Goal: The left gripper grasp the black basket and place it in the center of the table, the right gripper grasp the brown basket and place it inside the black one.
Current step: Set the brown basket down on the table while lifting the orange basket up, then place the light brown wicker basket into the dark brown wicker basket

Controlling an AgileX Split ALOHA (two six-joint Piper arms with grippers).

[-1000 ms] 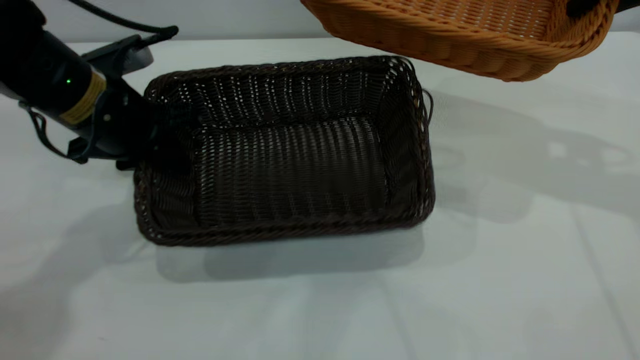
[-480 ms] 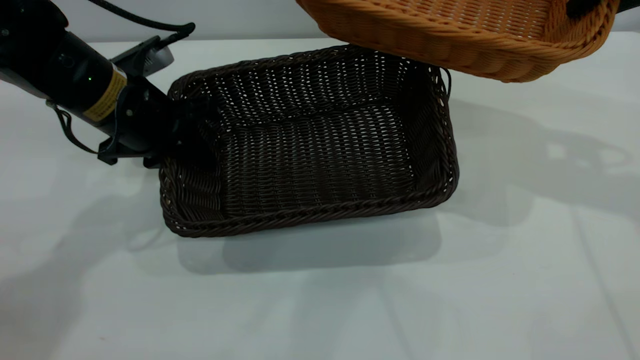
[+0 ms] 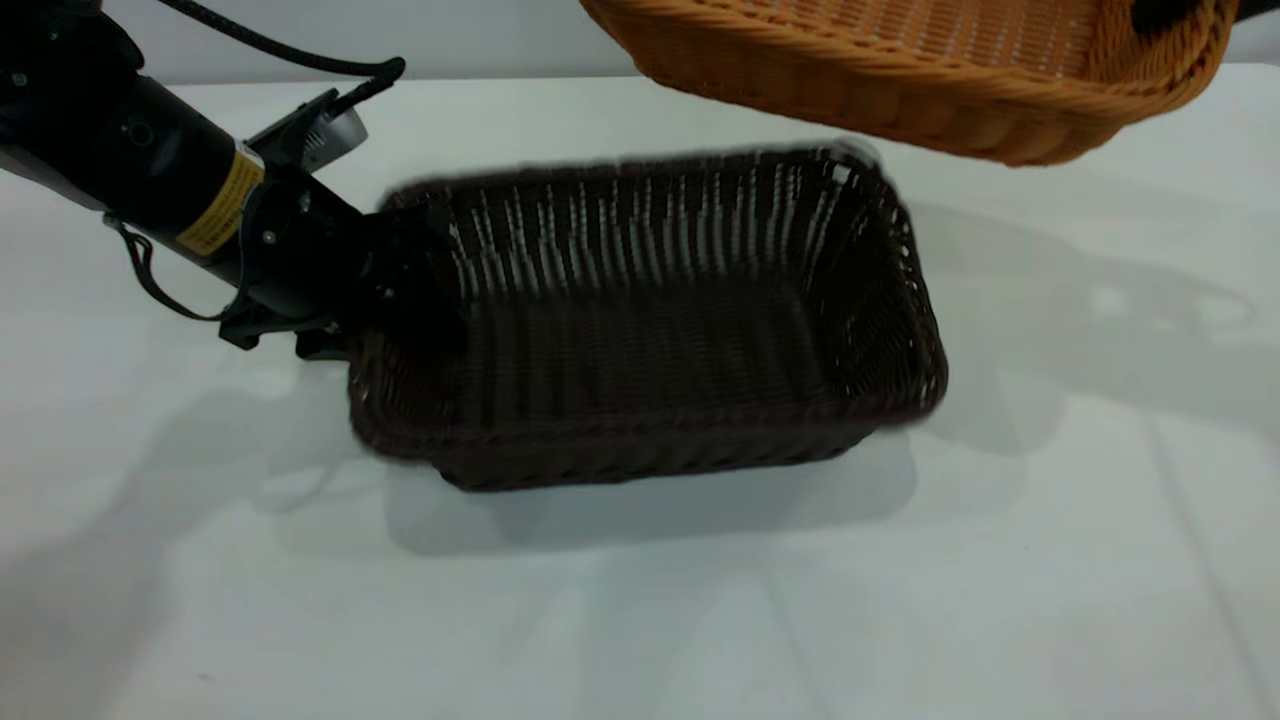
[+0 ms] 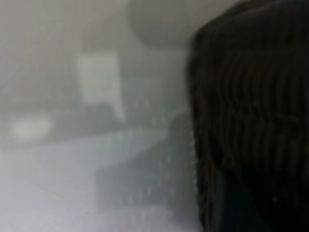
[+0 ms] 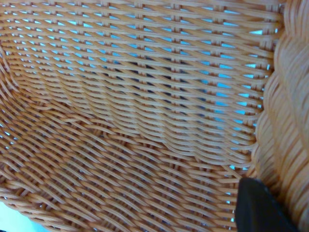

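Two baskets, the black one being set down, the brown one held up: that is what I am working with.

Exterior view, left pincer: I have the left pincer [image 3: 395, 295] opening on the short end wall of the black basket [image 3: 650, 320], which looks to be in motion as it settles, its shadow lying beside it on the table [image 3: 640, 620].

Exterior view, right pincer: only a dark tip of the right pincer [image 3: 1165, 12] shows at the far end of the brown basket [image 3: 900, 70], which hangs tilted above and behind the black one; I judge it grasped by that end wall.

Left wrist view: the black basket [image 4: 251, 121] fills one side as a dark woven mass close to the lens; beyond it I make out only pale table [image 4: 48, 193].

Right wrist view: the brown basket [image 5: 135, 111] fills the frame, floor and rim; one dark finger [image 5: 258, 205] sits inside the wall, the other hidden.

Step, as I judge it: black basket just being released at the centre; brown basket waiting.

Risk: held by one end only, the brown basket could swing or slip from the weave.

Risk: lowering the brown basket early could knock its low edge into the black rim.
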